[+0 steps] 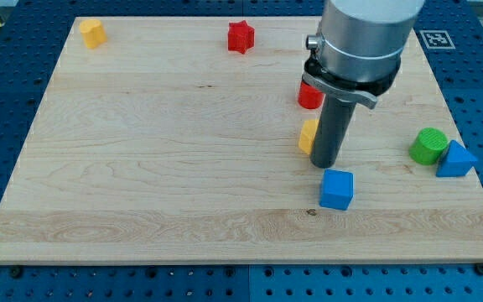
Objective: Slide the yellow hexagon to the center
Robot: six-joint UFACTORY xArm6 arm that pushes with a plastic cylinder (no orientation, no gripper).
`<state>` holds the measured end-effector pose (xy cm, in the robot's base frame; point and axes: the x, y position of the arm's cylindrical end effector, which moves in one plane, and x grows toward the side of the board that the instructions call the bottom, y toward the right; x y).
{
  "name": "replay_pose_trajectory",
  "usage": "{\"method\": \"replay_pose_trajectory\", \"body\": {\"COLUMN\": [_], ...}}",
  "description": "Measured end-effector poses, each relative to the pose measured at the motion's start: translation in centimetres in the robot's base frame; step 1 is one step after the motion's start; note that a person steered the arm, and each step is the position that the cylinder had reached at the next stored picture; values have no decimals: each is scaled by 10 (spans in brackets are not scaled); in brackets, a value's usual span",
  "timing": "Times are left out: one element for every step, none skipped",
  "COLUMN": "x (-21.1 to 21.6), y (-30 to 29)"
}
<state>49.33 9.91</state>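
Note:
A yellow block [308,136], partly hidden by the rod so its shape is unclear, lies right of the board's middle. My tip [324,164] rests on the board, touching or nearly touching that block's right side. A second yellow block, heart-like [92,33], sits at the view's top left corner of the wooden board [158,168]. A blue cube [337,189] lies just below and right of my tip. A red block [309,96] is partly hidden behind the arm, just above the near yellow block.
A red star [241,37] sits near the view's top edge, centre. A green cylinder [428,145] and a blue triangle [456,159] stand together at the board's right edge. The arm's grey body [360,42] covers part of the board's upper right.

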Motion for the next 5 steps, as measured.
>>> {"method": "replay_pose_trajectory", "body": {"x": [-23,-44,-46,-46,-46], "y": [15,24,25,24,14]}}
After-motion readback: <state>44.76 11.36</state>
